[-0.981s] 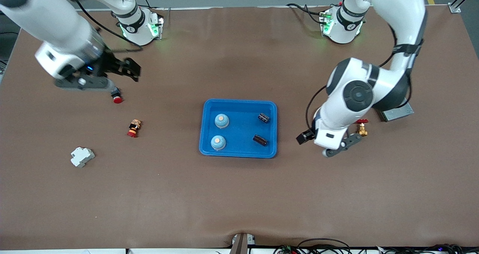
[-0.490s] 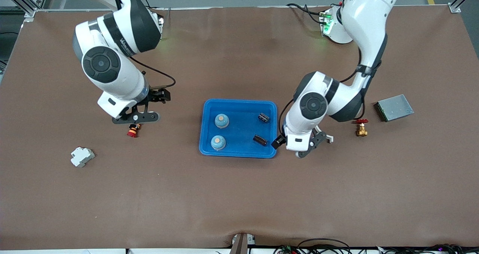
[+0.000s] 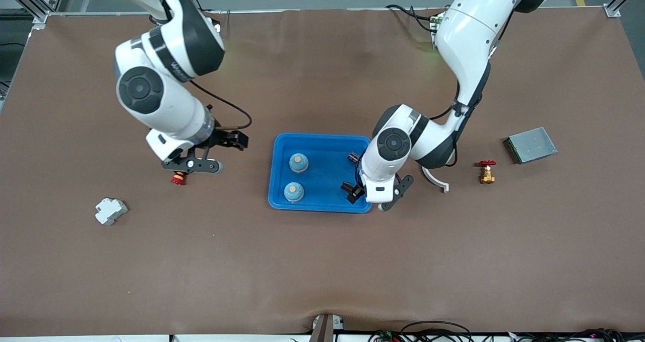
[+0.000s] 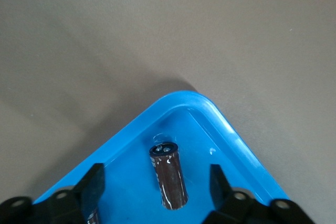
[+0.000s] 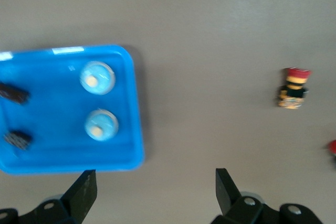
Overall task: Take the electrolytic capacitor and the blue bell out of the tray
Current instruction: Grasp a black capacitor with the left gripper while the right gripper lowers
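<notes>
White breaker block [image 3: 110, 211] lay on the table [image 3: 322, 261] toward the right arm's end, nearer the front camera than everything else. Red push-button [image 3: 178, 179] sat on the table, partly covered by the right tool [image 3: 233, 141]. Right tool hung over bare table between the push-button and the blue tray [image 3: 322, 207]; fingers [image 5: 83, 192] spread wide, nothing between them.

Blue tray stood mid-table. In it, on the side toward the right arm: two bells, blue domes with pale tops, one [image 3: 298, 162] farther from the front camera, one [image 3: 294, 192] nearer. On the side toward the left arm: two dark capacitors lying flat, one [image 3: 354, 157] farther, one [image 3: 348, 187] nearer, both partly hidden by the left arm.

Left tool [image 3: 353, 193] was over the tray's corner nearest the left arm and the front camera. Left wrist view showed a capacitor [image 4: 169, 176] on the tray floor between widely spread fingers [image 4: 92, 187], untouched.

Toward the left arm's end: brass valve with red handle [image 3: 487, 172], then a grey metal box [image 3: 530, 144].
</notes>
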You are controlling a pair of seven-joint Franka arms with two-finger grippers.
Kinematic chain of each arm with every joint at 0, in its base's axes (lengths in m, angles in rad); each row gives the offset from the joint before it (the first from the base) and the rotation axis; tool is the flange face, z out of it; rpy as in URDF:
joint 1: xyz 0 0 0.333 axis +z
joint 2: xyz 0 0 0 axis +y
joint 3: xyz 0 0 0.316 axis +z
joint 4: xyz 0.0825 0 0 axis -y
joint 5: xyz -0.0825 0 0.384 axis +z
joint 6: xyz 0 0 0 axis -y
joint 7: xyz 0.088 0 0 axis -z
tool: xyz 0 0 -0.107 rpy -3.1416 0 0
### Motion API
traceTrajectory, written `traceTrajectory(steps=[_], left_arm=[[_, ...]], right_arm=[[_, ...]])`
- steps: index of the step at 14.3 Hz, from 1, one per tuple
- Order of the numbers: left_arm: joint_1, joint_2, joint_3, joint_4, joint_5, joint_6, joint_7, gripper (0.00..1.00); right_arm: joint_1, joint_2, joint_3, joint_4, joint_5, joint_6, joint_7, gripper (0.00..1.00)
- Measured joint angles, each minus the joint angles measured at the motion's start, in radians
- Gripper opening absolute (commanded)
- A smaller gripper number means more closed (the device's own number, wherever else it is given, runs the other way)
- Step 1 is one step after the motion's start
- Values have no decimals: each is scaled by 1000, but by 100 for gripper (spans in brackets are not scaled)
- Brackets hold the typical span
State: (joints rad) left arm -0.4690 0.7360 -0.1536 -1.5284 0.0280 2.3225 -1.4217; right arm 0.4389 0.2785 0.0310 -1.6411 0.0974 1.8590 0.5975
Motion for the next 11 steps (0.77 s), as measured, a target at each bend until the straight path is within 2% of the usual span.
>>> traceTrajectory(steps=[3,8,10,11], left_arm=[[-20,34,1,2,0,10,-47,76],[-36,69,2,4,0,25,-83,73],[-36,77,3,5,0,49,-90,58],[-36,82,3,5,0,61,-91,42]], right_arm=[[81,24,2,-53,0,153,109,100],[110,111,1,-75,0,235,126,100],[133,159,2,-77,0,289,149,100],[142,183,2,-78,0,319,157,100]])
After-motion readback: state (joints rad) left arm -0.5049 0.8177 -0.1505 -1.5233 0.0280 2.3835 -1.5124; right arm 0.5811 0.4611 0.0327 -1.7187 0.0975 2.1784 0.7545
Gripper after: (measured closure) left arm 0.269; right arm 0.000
